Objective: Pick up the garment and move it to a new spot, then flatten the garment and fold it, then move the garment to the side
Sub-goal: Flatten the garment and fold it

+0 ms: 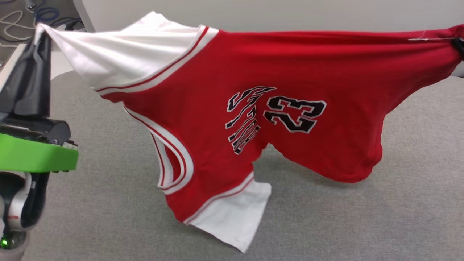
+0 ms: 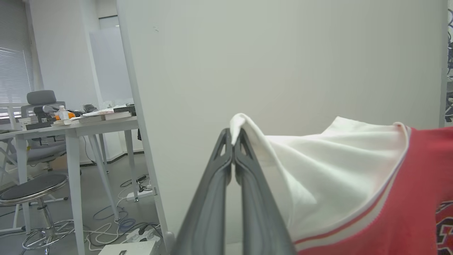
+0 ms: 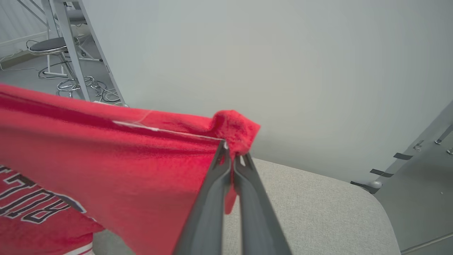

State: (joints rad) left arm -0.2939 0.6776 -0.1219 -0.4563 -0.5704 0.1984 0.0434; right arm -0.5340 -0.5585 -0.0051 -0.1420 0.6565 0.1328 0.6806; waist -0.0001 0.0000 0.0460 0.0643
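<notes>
The garment (image 1: 232, 83), a red jersey with white sleeves and black "23" lettering, hangs stretched in the air between my two grippers. My left gripper (image 1: 39, 34) at the upper left is shut on the edge of a white sleeve (image 2: 318, 170); its fingertips (image 2: 233, 140) pinch the cloth. At the far right my right gripper (image 1: 459, 45) is shut on a red corner of the garment (image 3: 235, 136). The lower white sleeve (image 1: 235, 217) touches the grey table (image 1: 108, 203).
A pale partition wall (image 2: 283, 71) stands just behind the table. Beyond it to the left are a white desk (image 2: 70, 131), a stool (image 2: 32, 187) and cables on the floor. The table's rounded right corner (image 3: 375, 202) lies near my right gripper.
</notes>
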